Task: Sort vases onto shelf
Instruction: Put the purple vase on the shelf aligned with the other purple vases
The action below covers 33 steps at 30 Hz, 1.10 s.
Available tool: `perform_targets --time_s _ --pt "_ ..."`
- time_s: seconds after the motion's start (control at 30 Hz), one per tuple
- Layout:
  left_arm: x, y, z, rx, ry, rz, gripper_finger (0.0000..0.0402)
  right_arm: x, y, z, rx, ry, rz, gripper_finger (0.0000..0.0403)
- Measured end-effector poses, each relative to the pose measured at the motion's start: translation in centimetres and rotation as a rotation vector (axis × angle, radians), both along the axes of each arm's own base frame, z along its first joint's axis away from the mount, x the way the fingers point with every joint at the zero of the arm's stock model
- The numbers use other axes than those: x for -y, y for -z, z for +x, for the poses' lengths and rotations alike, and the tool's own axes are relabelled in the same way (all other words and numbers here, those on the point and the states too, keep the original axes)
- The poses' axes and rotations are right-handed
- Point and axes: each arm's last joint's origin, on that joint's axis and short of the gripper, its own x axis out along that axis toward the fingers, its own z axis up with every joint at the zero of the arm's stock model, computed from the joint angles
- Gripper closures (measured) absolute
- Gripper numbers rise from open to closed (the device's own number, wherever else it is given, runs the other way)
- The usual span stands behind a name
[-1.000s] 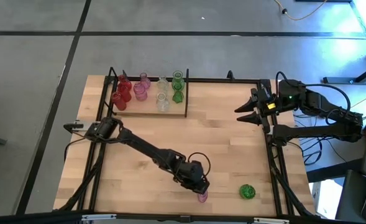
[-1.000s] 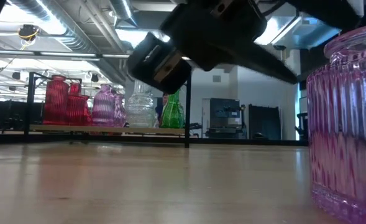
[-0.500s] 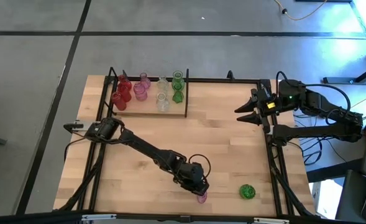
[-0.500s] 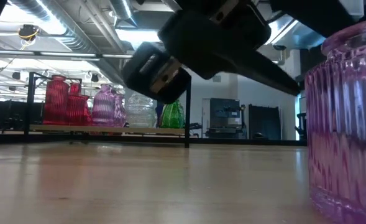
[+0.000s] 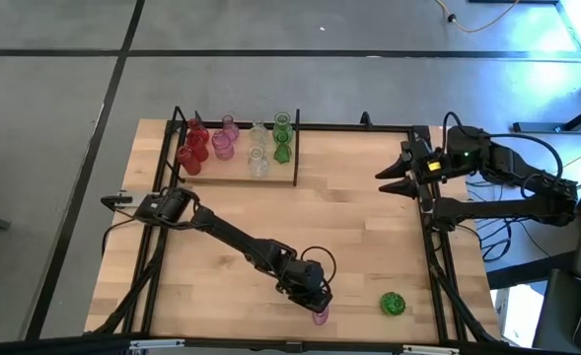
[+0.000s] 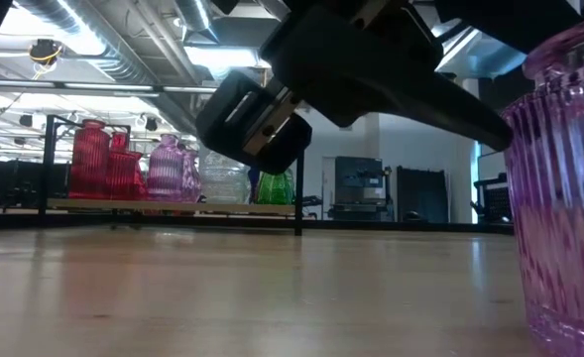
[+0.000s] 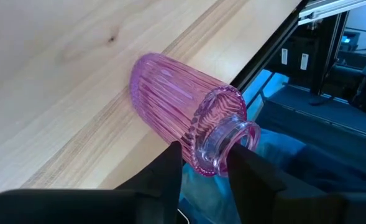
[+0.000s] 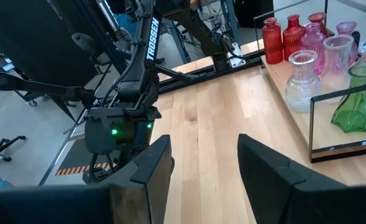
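L gripper (image 7: 204,168) part open at neck of pink vase (image 7: 170,109), at bench's (image 5: 359,247) near edge. Green vase (image 5: 393,304) lies just beside, twd near-right corner. R gripper (image 5: 389,180) fingers apart, by right edge. Shelf (image 5: 236,177) w/ other vases (image 5: 221,146) at far-left corner.

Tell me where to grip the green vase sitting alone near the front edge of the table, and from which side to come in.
Take the green vase by its narrow neck, coming straight down from above. From overhead it looks round, so it seems to stand upright, apart from the pink vase at the left gripper. The right gripper waits open, far back.
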Motion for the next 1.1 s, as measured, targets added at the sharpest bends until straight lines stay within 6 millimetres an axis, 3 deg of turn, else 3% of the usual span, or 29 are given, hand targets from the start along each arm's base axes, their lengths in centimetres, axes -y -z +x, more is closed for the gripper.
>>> perform_targets --time_s 0.97,1.1 --pt "-0.7 0.0 0.5 0.028 -0.078 0.036 0.0311 0.0 -0.1 -0.2 0.007 0.007 -0.007 0.0235" --pt "-1.2 0.7 0.6 0.029 -0.093 0.077 0.0347 0.0 -0.1 -0.2 0.006 0.007 -0.007 0.0235"
